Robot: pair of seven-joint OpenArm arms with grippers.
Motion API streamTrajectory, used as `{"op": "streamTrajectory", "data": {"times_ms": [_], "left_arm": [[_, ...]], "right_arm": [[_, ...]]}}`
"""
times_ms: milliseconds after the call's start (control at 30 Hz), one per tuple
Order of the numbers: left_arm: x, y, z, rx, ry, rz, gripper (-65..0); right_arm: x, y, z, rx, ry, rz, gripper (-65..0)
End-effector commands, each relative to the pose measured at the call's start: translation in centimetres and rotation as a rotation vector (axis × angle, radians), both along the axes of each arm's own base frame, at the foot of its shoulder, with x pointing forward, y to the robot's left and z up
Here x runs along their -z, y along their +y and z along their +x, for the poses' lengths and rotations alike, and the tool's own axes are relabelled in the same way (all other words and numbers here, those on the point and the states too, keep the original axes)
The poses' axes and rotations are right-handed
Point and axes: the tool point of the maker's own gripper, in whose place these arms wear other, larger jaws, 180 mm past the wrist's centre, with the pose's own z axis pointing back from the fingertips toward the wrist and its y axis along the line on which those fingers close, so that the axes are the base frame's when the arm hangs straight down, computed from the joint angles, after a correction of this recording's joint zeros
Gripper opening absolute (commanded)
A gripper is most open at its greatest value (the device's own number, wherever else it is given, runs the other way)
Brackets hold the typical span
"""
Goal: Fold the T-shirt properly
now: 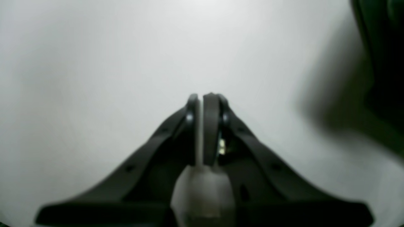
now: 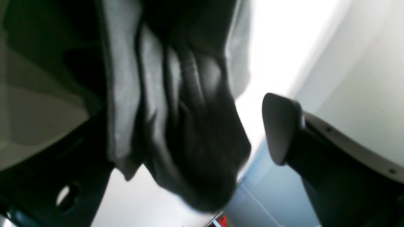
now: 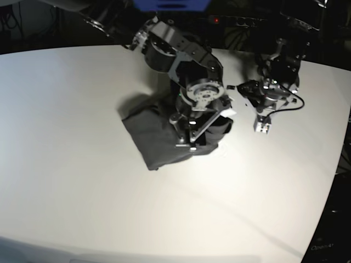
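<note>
The dark charcoal T-shirt [image 3: 151, 137] lies bunched in a rough folded heap on the white table [image 3: 77, 175], near its middle. My right gripper [image 3: 186, 141] hangs over the heap's right part. In the right wrist view the right gripper [image 2: 202, 129] is open. Its right finger [image 2: 281, 129] stands clear of the cloth. A wrinkled wad of the T-shirt [image 2: 189, 126] covers the other finger. My left gripper [image 3: 262, 127] sits to the right of the shirt, apart from it. In the left wrist view the left gripper [image 1: 201, 98] is shut and empty over bare table.
The table's curved right edge [image 3: 334, 164] runs close to the left arm. Dark equipment and cables stand behind the table's far edge [image 3: 236, 22]. A dark blurred mass [image 1: 382, 63] fills the left wrist view's upper right corner.
</note>
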Motion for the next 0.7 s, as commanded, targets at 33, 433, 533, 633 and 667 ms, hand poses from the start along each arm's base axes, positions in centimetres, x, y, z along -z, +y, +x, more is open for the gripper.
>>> {"op": "streamTrajectory", "data": {"times_ms": [33,433,533,633,667], "left_arm": [[0.6,0.3,-1.3,-0.003,0.061,0.002,-61.6],[0.5,0.2,-1.1,-0.003,0.057,0.002,-61.6],[0.6,0.2,-1.2,-0.003,0.06,0.002,-61.6],[0.6,0.2,-1.3,-0.002,0.06,0.001,-61.6],[0.6,0.2,-1.3,0.0,0.06,0.001,-61.6]], "right_arm": [[-1.2,0.2,0.4,0.016,-0.032,0.008,-10.9],[-3.6,-0.6,1.0,0.1,-0.069,0.12,-2.8],[-4.2,-1.5,1.7,0.139,-0.08,0.144,-2.8],[-5.0,-2.0,2.5,0.187,-0.054,0.262,-2.6],[-5.0,-2.0,2.6,0.197,-0.032,0.306,-2.6]]}}
